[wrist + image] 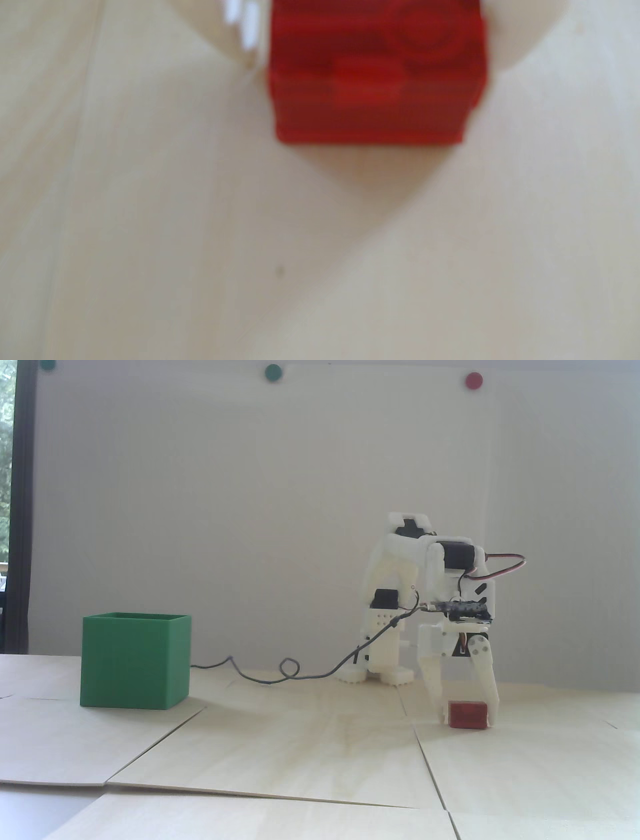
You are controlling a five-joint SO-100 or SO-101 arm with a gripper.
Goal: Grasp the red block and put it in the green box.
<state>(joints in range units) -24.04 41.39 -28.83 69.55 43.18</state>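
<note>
A: Where do we find the red block [467, 715]?

B: In the fixed view it sits on the wooden table [280, 755] at about four o'clock, well apart from the green box [135, 661] at nine o'clock. Our gripper [469, 716] stands around it, one finger on each short side, narrow; whether it already squeezes, we cannot tell.

A: How will the block handle?

B: We judge it light, stiff, a little slippery. We hold the flat sides, low.
</note>
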